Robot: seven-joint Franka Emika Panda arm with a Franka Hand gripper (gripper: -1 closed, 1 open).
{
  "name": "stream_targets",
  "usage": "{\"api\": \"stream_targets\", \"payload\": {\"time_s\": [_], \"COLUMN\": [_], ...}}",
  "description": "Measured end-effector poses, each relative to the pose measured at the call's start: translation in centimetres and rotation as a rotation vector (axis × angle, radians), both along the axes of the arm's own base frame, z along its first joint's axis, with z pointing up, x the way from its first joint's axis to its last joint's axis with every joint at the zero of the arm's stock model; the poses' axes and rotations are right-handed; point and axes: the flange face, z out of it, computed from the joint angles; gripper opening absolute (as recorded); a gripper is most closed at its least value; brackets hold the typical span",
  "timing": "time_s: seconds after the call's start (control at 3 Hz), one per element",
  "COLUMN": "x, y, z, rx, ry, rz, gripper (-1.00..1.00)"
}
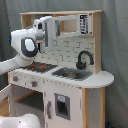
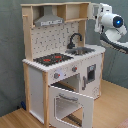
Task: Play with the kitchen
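The kitchen (image 1: 65, 75) (image 2: 62, 65) stands on a wooden floor (image 2: 112, 107) against a grey backdrop, its windowed oven door (image 2: 70, 102) hanging open in the second exterior view. The robot's gripper (image 1: 46, 31) (image 2: 104, 11) hovers beside the upper shelf; whether its jaws are open cannot be told.

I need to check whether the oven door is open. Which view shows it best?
The second exterior view: the oven door hangs swung sideways and open, window visible. In the first exterior view that part of the kitchen is seen only side-on at the left edge.
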Motion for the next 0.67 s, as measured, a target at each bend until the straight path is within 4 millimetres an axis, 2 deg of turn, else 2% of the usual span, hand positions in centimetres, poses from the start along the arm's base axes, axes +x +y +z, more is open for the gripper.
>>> {"api": "stream_targets", "payload": {"time_s": [0.33, 0.67], "x": [-0.84, -0.87], "y": [2.18, 2.24], "z": [-0.17, -0.18], "rx": [0.002, 0.002], "ry": [-0.002, -0.002], "rz": [0.084, 0.085], "gripper": [-1.00, 1.00]}}
